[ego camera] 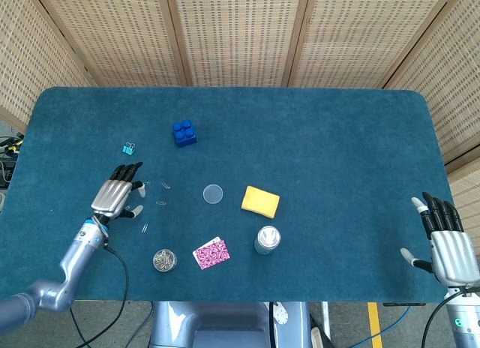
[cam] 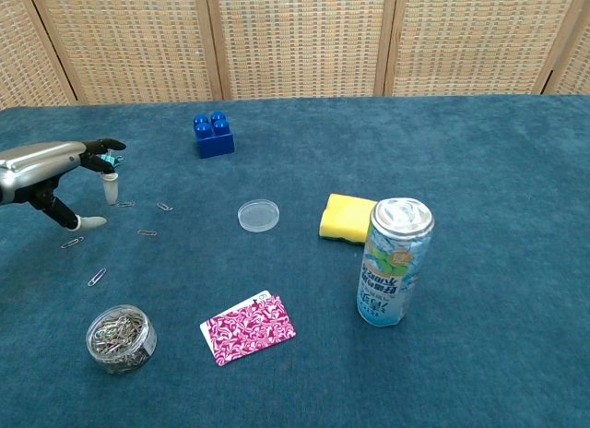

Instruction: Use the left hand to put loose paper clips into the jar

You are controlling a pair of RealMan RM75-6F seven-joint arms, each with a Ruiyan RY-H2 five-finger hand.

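- My left hand (ego camera: 115, 196) hovers low over the left part of the blue surface (ego camera: 315, 130), fingers partly open and pointing forward, holding nothing.
- In the chest view the fingertips (cam: 111, 190) of my left hand (cam: 55, 170) hang just above one of the loose paper clips (cam: 125, 204); I cannot tell whether they touch it.
- More clips lie scattered near that hand: one (cam: 164, 207) beside the first, one (cam: 147, 232) a little nearer the middle, one (cam: 71, 243) below my thumb, and one (cam: 97, 277) closer to the jar.
- The jar (cam: 121, 338) stands open near the front edge, already holding a heap of clips, well apart from my left hand.
- A patterned pink card (cam: 248, 328) lies just right of the jar.
- A round clear lid (cam: 258, 215) lies flat near the middle, between the clips and a yellow sponge (cam: 348, 217).
- A drink can (cam: 394, 261) stands upright in front of the sponge.
- A blue block (cam: 213, 135) and a teal binder clip (ego camera: 129, 148) sit farther back.
- My right hand (ego camera: 445, 243) rests at the far right edge, fingers apart and empty.
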